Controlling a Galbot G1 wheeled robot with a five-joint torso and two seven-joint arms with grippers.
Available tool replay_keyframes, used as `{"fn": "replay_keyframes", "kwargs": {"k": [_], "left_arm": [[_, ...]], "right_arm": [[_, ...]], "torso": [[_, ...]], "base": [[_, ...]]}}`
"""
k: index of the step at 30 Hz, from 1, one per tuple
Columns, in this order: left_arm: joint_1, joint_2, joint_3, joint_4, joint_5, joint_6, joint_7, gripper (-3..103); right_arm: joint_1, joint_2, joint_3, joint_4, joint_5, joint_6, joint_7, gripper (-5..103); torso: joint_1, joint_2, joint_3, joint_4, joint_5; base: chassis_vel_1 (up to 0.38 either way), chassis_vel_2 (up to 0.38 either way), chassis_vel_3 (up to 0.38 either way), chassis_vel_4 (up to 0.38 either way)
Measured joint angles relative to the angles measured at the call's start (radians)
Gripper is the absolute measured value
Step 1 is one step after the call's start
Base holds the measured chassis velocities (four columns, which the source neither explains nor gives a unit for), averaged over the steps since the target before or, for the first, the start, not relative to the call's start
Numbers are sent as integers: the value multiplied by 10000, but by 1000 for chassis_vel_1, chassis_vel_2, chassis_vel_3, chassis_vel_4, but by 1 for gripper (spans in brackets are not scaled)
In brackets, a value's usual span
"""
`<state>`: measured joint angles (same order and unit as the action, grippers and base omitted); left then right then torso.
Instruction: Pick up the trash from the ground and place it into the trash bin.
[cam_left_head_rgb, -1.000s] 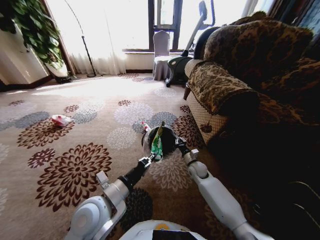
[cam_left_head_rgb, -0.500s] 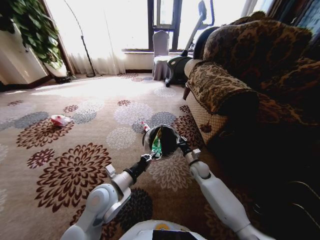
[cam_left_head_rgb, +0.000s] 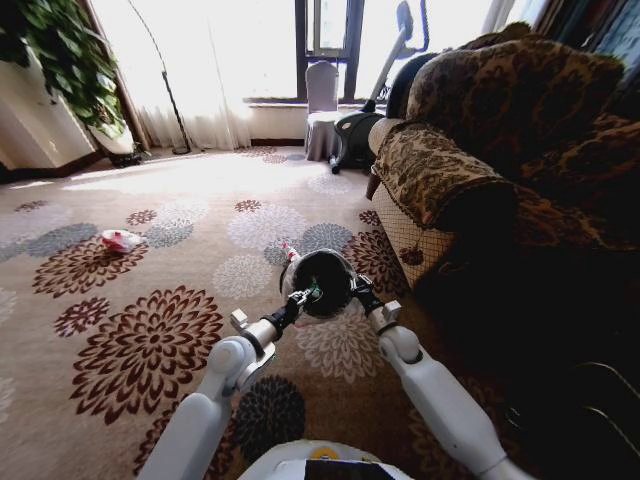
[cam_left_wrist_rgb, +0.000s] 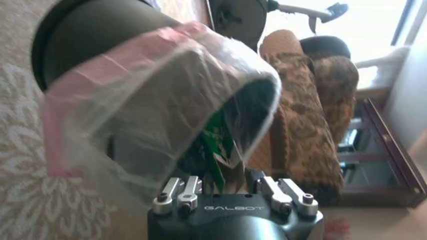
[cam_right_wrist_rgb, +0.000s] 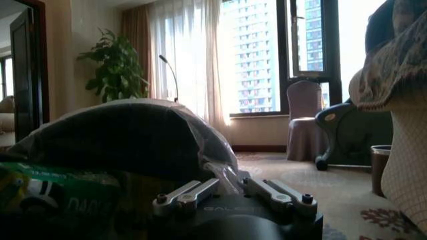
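"GALBOT" is printed on both wrist housings. White lettering on the green wrapper (cam_right_wrist_rgb: 63, 197) in the right wrist view is too cut off to read.

Since 1 s ago the wrapper (cam_left_head_rgb: 313, 292), which then hung tall over the bin rim, has gone down; just a green bit shows at the rim of the bin (cam_left_head_rgb: 322, 283). The left arm has stretched fwd and its elbow sits lower. Camera and room unchanged.

Left gripper (cam_left_head_rgb: 300, 297) is at the bin's near rim; left wrist view shows the green wrapper (cam_left_wrist_rgb: 219, 145) hanging between its fingers inside the liner (cam_left_wrist_rgb: 143, 100), jaws opening, releasing it. Right gripper (cam_left_head_rgb: 357, 288) is at the bin's right rim, closed on the liner edge (cam_right_wrist_rgb: 217, 172).

Bin sits on the flowered carpet (cam_left_head_rgb: 150, 340), just off the sofa's front corner (cam_left_head_rgb: 420, 240). A small red-white scrap (cam_left_head_rgb: 291, 252) lies touching the bin's far side. Another piece of trash (cam_left_head_rgb: 122, 239), white and pink, lies well apart toward the carpet's left edge. Far end of the room: plant (cam_left_head_rgb: 60, 55), floor lamp (cam_left_head_rgb: 165, 85), covered chair (cam_left_head_rgb: 323, 110), exercise machine (cam_left_head_rgb: 375, 95).
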<state>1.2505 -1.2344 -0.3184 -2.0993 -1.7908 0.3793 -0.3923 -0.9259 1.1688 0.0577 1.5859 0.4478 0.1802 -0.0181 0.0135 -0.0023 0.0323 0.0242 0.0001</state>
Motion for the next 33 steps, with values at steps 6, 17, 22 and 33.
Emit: {"fn": "replay_keyframes", "kwargs": {"k": [6,17,22,33], "left_arm": [[395,15,98,-331,619,584,817,64],[1045,394,236,-1279,6309,-748,4517,100],[1478,806,-1189,-2215,10863,-3979,5944,100],[698,1390,-3475,1122,13064,-4810,4289,100]], "right_arm": [[-155,74,46,102,-4,-3,0,0],[-509,-63,239,408,-9,-215,0,0],[-631,-225,552,471,-33,-321,2,0],[-1407,-478,857,1737,-40,-435,-7,0]], "torso": [[-2,0,-1,0,1],[-2,1,-1,-3,0],[-2,1,-2,0,1],[-2,3,-2,1,-3]], "base": [[0,0,0,0],[0,0,0,0],[0,0,0,0],[-3,3,5,-3]]}}
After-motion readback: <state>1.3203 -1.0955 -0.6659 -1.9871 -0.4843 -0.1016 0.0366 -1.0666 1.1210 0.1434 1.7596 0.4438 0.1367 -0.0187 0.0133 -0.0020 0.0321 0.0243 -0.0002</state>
